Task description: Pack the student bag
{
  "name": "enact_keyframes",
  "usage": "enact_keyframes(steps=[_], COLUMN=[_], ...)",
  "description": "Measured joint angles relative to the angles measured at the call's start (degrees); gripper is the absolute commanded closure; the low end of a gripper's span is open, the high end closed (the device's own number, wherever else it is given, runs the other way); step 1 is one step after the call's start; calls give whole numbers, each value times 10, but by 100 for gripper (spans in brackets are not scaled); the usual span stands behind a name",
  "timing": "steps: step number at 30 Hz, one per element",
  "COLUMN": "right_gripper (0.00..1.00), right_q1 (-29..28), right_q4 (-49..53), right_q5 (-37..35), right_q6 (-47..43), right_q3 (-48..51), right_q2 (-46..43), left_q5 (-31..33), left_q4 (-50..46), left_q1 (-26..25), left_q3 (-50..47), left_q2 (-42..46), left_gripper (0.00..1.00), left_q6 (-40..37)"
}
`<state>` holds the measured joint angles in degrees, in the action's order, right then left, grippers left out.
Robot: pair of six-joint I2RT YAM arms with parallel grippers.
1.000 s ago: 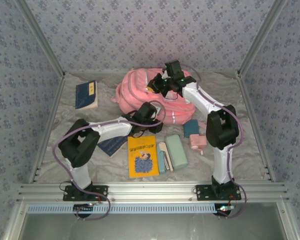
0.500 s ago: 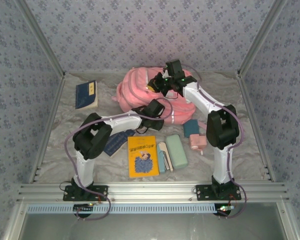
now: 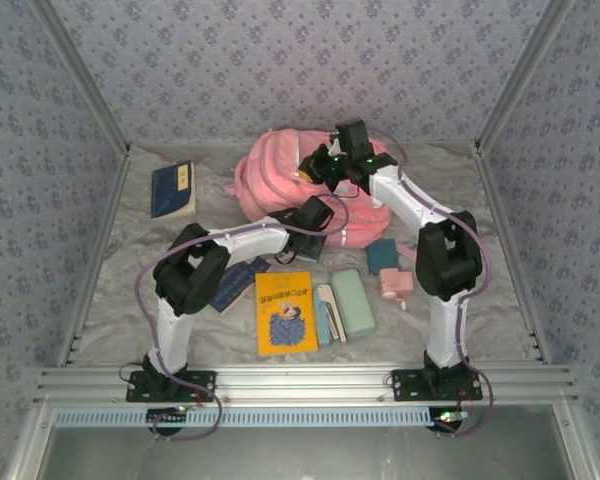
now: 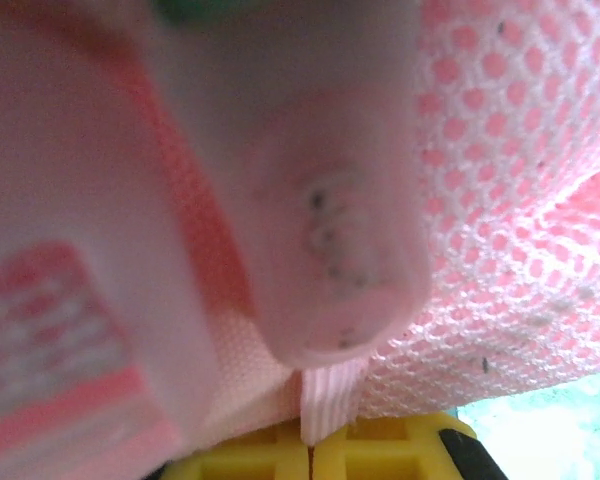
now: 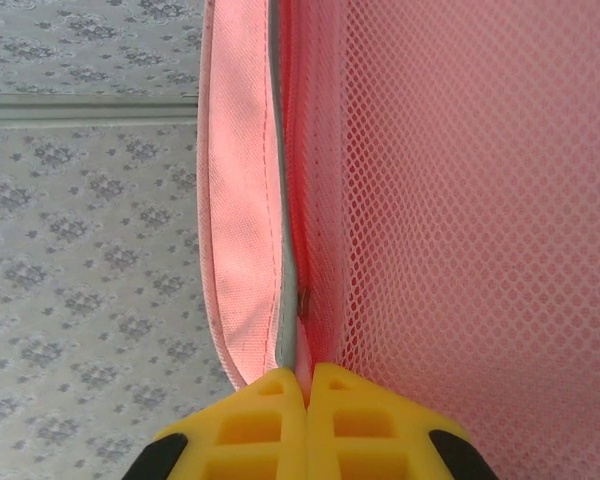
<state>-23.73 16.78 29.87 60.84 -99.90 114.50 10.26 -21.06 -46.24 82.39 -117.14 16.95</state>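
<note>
Yellow jaws pinched on student bag (image 5: 242, 200) edge, pink mesh (image 5: 480, 200) right, patterned wall (image 5: 80, 250) left

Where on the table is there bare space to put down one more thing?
Bare table lies between the right arm and the right rail, and at the left, nearer than the blue book. It is crowded in front of the bag: the yellow book, the green case and others lie close together.

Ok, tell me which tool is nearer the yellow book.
Left. The left tool pinches the pink backpack at its near edge, just beyond the yellow book; the right tool pinches it farther back.
</note>
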Motion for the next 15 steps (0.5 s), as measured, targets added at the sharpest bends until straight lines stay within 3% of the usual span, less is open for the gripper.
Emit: enact_keyframes(steps=[2,4,9,15], right_gripper=[56,49,44,47], right_q1=[5,12,39,76], right_q4=[28,68,144,140], right_q5=[-19,-55,-146,-210], right_q6=[-26,-54,-96,-77], right_q3=[0,-2,12,174], right_q2=[-15,-37,-118,-293], left_q5=[-13,-30,-79,-127], left_q4=[5,4,4,3], left_q1=[0,3,18,26], left_q3=[-17,-37,-57,-58], left_q2=[16,36,75,99], left_gripper=[100,100,100,100], left_q6=[0,1,5,17])
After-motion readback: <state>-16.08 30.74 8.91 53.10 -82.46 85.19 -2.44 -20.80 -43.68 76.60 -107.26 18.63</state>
